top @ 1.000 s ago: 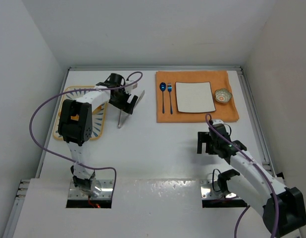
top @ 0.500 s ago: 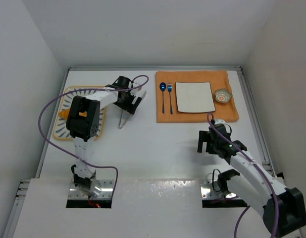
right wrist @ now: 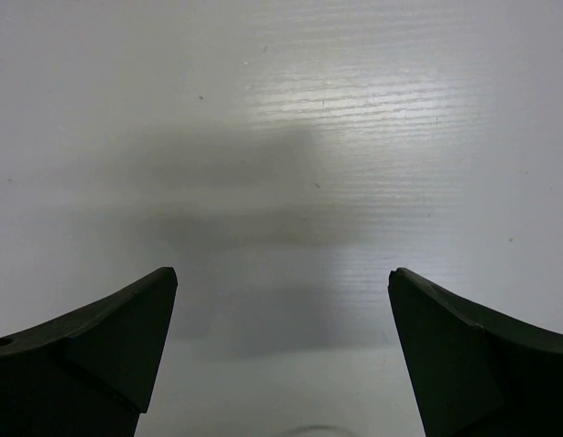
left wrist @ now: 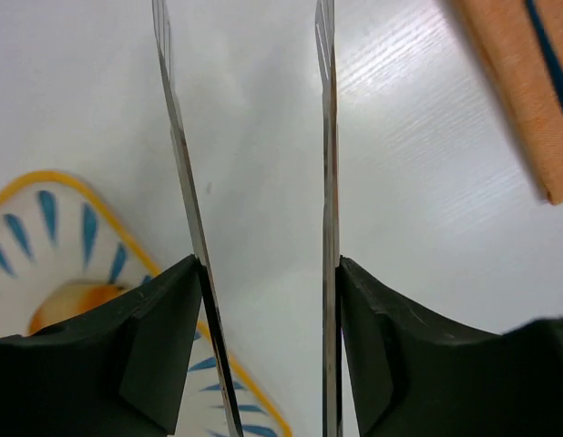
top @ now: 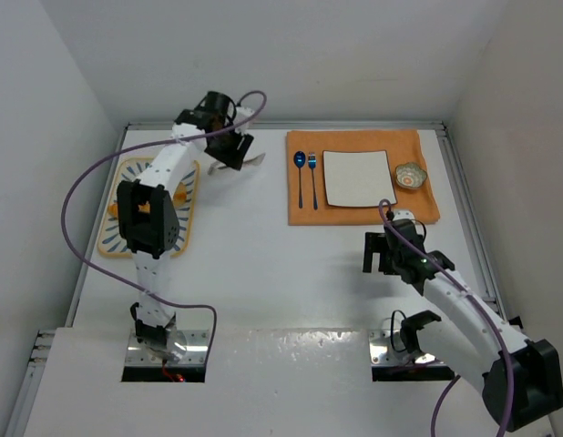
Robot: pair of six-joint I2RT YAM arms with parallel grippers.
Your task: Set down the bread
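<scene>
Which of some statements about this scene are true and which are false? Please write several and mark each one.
1. The left gripper holds tongs. True.
2. Bread lies on the plate. False: the plate is bare; the bread is on the tray.
3. The right gripper is open over the table. True.
4. The bowl sits left of the plate. False: it sits to the right, on the mat.

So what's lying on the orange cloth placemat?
The orange cloth placemat carries a blue spoon, blue fork, white square plate and small patterned bowl; anything beneath the plate is covered.
</scene>
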